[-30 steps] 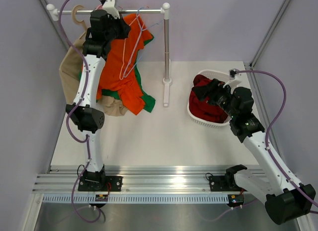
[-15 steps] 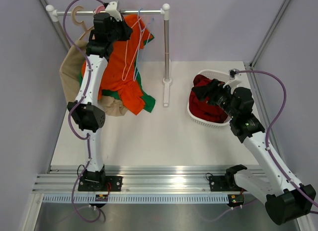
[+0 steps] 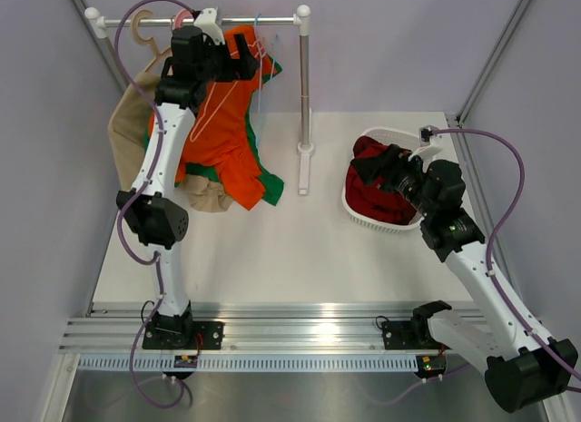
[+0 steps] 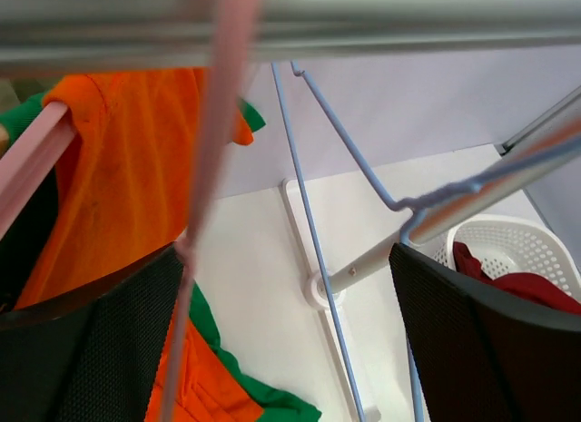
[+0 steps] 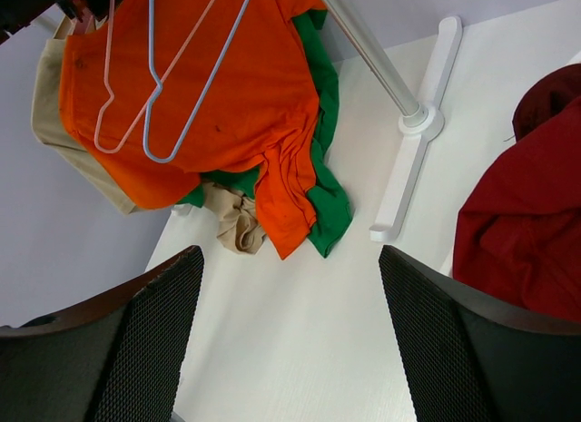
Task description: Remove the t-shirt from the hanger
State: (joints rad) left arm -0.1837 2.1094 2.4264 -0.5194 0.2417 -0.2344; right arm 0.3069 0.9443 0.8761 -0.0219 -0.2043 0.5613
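The t-shirt is lying bunched in the white basket on the right side of the table. It is well apart from the hanger, so it is being judged as already off and set where it cannot slide to the floor. The right tool is being held over the basket's left part, its fingers spread with nothing between them, which suits a drop made into the basket.

The hanger is hanging bare from the rail at the back left, in front of the orange shirt and beside a blue hanger. The left tool is being held up at the rail with its fingers wide apart. The pink wire is running down just inside one finger, though whether it is being touched cannot be told. With the fingers spread like this, the wire is being gripped by nothing and is being carried by its own hook alone. On that showing, little is being left for the task beyond drawing both arms clear without snagging the wire.
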